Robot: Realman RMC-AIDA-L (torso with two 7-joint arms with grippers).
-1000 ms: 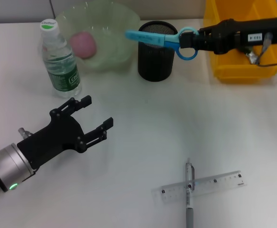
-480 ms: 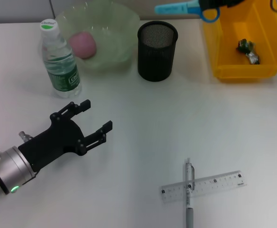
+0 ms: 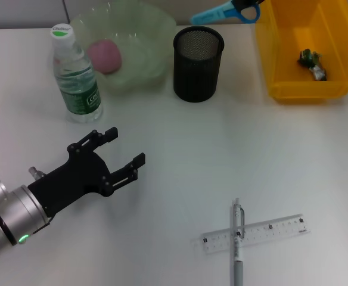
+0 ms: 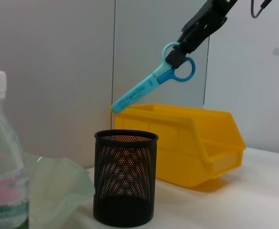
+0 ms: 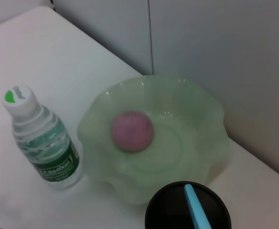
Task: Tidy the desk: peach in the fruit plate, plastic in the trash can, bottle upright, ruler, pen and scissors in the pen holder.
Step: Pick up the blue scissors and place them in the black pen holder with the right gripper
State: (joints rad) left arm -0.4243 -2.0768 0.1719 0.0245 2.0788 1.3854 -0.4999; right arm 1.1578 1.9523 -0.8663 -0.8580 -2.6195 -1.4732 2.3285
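A: Right gripper clamps the scissors by the handles, tip angled above the pen holder; left gripper spread, idle.

B: Peach plated, bottle upright, plastic binned; ruler and pen remain.

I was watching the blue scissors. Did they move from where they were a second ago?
Yes. The scissors, held by the right gripper, were already raised near the pen holder; now they have shifted sideways, tilted, with the tip above the holder.

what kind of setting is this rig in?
Probably an office desk mock-up: a white table with a mesh pen holder, a ruler and a pen, and plain wall panels behind.
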